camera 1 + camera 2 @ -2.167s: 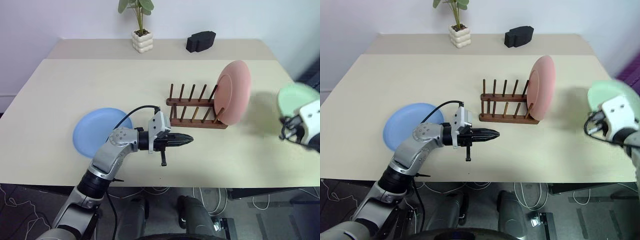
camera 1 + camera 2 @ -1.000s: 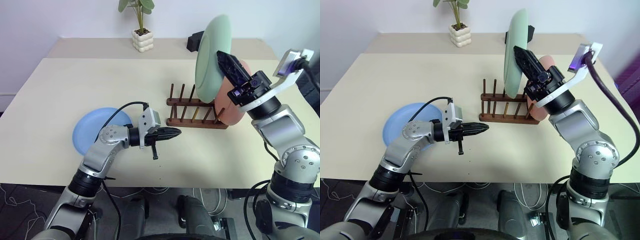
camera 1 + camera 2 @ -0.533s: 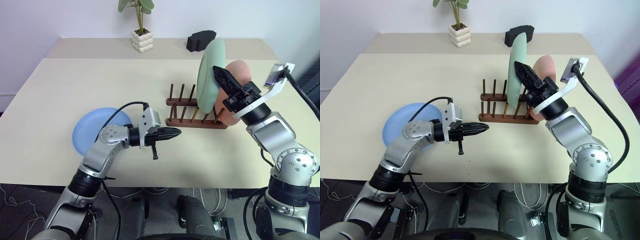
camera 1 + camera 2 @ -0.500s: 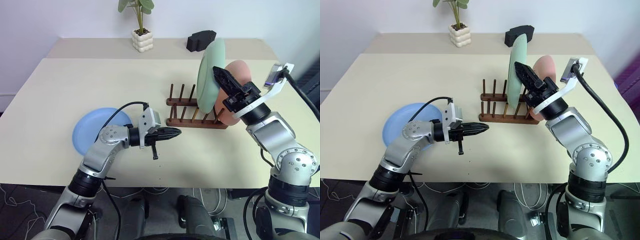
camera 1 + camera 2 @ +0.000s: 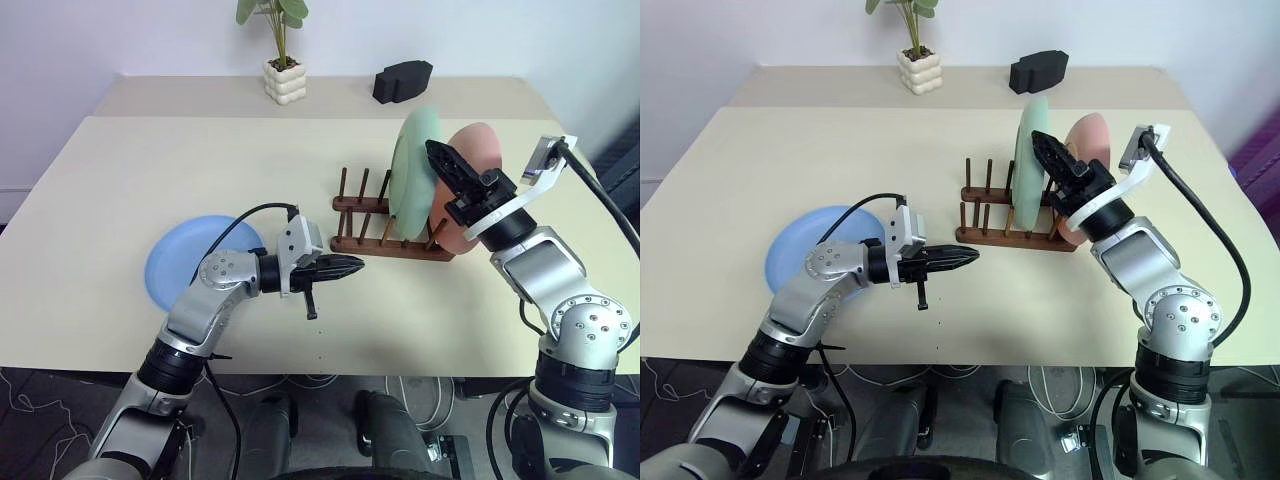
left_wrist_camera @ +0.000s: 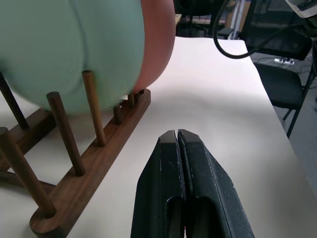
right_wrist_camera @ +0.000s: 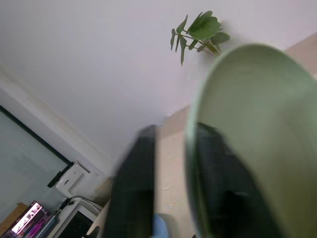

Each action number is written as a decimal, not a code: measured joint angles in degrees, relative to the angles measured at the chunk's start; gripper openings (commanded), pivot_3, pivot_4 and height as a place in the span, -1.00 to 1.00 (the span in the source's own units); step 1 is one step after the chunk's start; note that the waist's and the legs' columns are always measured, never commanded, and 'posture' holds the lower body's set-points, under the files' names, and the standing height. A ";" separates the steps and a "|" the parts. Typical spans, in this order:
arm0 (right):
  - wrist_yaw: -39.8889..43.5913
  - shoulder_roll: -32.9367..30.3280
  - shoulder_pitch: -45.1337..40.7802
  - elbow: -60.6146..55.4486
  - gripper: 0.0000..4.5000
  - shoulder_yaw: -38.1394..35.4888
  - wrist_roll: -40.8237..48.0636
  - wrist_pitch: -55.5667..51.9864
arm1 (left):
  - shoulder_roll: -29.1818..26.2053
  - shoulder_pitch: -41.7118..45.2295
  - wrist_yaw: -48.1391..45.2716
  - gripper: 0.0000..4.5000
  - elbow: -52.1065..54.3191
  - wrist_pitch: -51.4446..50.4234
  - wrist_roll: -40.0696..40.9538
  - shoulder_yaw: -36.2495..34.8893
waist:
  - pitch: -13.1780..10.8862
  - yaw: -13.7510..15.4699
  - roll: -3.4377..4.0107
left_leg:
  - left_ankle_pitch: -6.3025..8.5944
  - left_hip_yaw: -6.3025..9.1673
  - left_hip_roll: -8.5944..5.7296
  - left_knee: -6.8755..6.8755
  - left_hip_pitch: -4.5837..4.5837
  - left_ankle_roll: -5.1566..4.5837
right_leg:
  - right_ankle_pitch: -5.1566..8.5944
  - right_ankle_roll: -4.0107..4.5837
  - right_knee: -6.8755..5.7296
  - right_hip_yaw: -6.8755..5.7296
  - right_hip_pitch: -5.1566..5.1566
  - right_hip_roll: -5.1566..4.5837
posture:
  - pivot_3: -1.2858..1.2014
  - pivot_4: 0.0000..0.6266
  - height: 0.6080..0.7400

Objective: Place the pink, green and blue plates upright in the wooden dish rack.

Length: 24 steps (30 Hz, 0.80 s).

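The pale green plate stands upright between pegs of the wooden dish rack, right beside the pink plate, which stands upright at the rack's right end. My right gripper is at the green plate's upper rim. In the right wrist view its fingers stand apart on either side of that rim, with a gap showing, so it is open. The blue plate lies flat on the table at the left. My left gripper is shut and empty, pointing level to the right, past the rack's front, from just in front of its left end.
A potted plant and a black block stand at the back of the beige table. Several free pegs remain on the rack's left side. A black cable loops over my left arm.
The right arm has lowered the green plate from above the rack down between the pegs, and its fingers have spread off the rim. The left arm has stayed still.
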<state>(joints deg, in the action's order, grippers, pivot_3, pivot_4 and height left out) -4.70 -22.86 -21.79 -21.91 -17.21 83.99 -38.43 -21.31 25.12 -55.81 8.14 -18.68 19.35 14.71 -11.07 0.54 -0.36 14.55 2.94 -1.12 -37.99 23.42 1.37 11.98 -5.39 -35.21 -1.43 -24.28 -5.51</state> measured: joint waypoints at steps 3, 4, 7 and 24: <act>0.00 -0.16 0.00 0.02 0.65 0.00 -0.05 0.00 | 0.02 0.00 -0.01 -1.00 0.00 0.01 0.00 0.03 | 0.00 0.00 0.00 | 0.00 0.00 0.00 0.00 0.00 0.00 | 0.00 0.00 0.00 0.00 0.00 0.00 | 0.03 -0.52 1.00; 0.00 -0.29 0.00 0.03 0.65 0.00 -0.07 0.00 | 0.03 0.00 -0.02 -1.00 0.00 0.01 -0.01 0.05 | 0.00 0.00 0.00 | 0.00 0.00 0.00 0.00 0.00 0.00 | 0.00 0.00 0.00 0.00 0.00 0.00 | 0.03 -0.52 1.00; 0.03 -0.85 -0.02 0.05 0.65 -0.02 -0.49 0.00 | 0.10 0.00 -0.02 -1.00 0.00 0.02 -0.02 0.11 | 0.00 0.01 0.00 | 0.00 0.00 0.00 0.00 0.00 0.00 | 0.00 0.00 0.00 0.00 0.00 0.00 | 0.03 -0.52 1.00; 6.83 -13.71 -4.80 -0.18 0.67 -1.27 -7.51 -0.26 | 0.50 0.00 0.28 -0.89 -0.11 0.51 -0.13 0.02 | -0.01 0.15 0.01 | 0.00 -0.03 -0.01 0.01 0.05 0.00 | 0.01 0.01 0.07 0.00 -0.02 -0.02 | 0.03 -0.52 1.00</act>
<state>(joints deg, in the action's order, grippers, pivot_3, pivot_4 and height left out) 2.13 -36.58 -26.60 -22.09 -18.48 76.48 -38.69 -20.81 25.12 -55.52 8.04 -18.18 19.22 14.73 -11.08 0.69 -0.34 14.55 2.91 -1.13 -37.99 23.47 1.36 11.99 -5.39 -35.13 -1.44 -24.30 -5.53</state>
